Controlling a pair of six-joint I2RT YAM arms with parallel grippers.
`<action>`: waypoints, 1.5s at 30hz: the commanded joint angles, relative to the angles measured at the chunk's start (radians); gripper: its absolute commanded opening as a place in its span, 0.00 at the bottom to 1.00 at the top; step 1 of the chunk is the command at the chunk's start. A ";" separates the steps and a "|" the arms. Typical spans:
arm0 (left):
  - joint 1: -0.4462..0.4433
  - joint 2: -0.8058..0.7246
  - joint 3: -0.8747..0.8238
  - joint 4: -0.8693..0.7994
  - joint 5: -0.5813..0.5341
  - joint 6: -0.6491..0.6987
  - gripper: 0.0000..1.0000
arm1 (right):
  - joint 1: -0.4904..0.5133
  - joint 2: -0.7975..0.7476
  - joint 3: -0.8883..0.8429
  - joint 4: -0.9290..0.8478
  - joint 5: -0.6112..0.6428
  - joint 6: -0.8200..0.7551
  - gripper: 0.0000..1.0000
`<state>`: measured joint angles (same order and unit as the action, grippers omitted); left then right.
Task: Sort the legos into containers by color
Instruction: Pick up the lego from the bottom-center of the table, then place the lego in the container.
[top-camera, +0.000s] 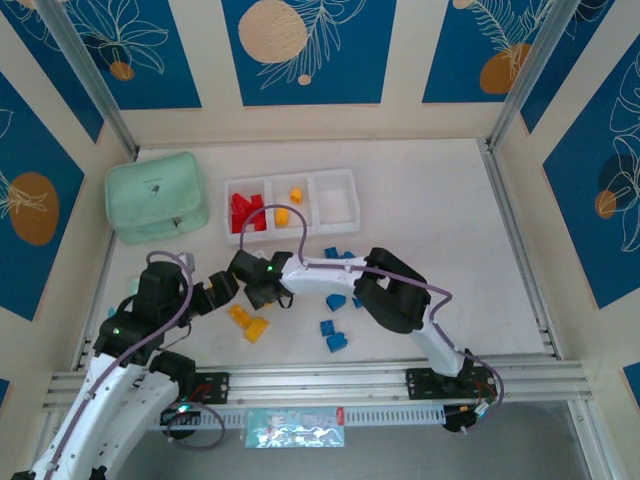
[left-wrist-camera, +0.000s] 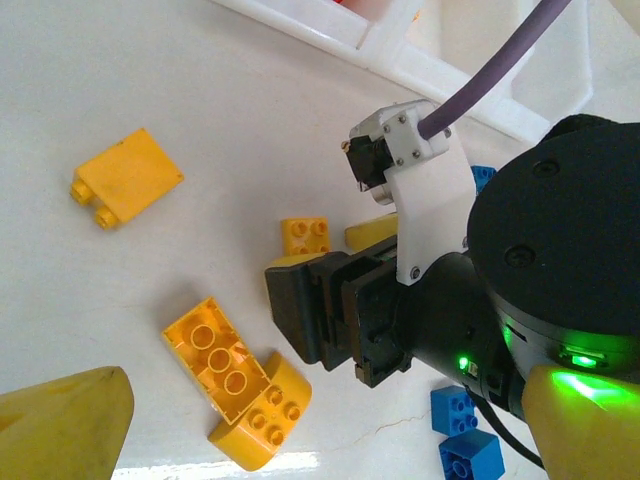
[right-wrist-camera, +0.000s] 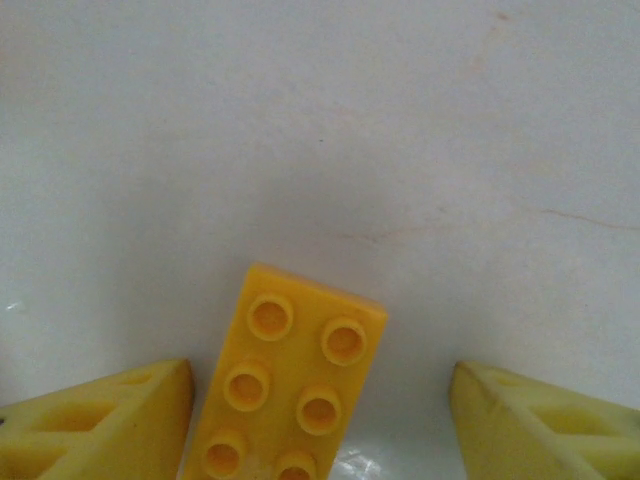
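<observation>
– Where's the small yellow plastic brick (right-wrist-camera: 290, 390)?
– Lying studs up on the white tabletop (right-wrist-camera: 320, 120), between the right arm's fingers (right-wrist-camera: 110, 420). They're spread, one on each side.
– And the left arm's fingers (left-wrist-camera: 60, 425)?
– Wide apart, holding nothing, above more yellow bricks (left-wrist-camera: 235, 380).
– The white plastic tray (top-camera: 335, 175)?
– Farther back, with red bricks (top-camera: 243, 212) in its left box.

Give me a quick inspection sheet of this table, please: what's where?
Surface: white table, bricks scattered near the arms.
Job's things: white tray holds red bricks left, yellow bricks middle, right compartment looks empty; blue bricks and yellow pieces loose.
Clutter: mint pouch left of tray.
Grippers: left fingers wide open; right fingers open around a yellow brick.
Cables: purple cable loops over each arm.
Surroundings: blue leaf-print panels, metal rails.
</observation>
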<state>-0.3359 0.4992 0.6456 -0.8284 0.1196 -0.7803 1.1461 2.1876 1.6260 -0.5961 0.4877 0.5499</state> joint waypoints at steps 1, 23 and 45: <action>0.008 0.000 -0.003 0.022 -0.012 -0.013 0.99 | 0.002 -0.043 -0.035 -0.055 0.014 0.005 0.58; 0.008 0.039 0.026 0.048 0.017 0.001 0.99 | -0.058 -0.171 -0.064 -0.017 -0.047 -0.029 0.29; 0.008 0.337 0.082 0.309 0.091 0.040 0.99 | -0.400 0.069 0.405 -0.035 0.005 -0.242 0.31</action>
<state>-0.3359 0.8204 0.6868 -0.5846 0.1909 -0.7544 0.7506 2.1990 1.9583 -0.5941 0.4751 0.3557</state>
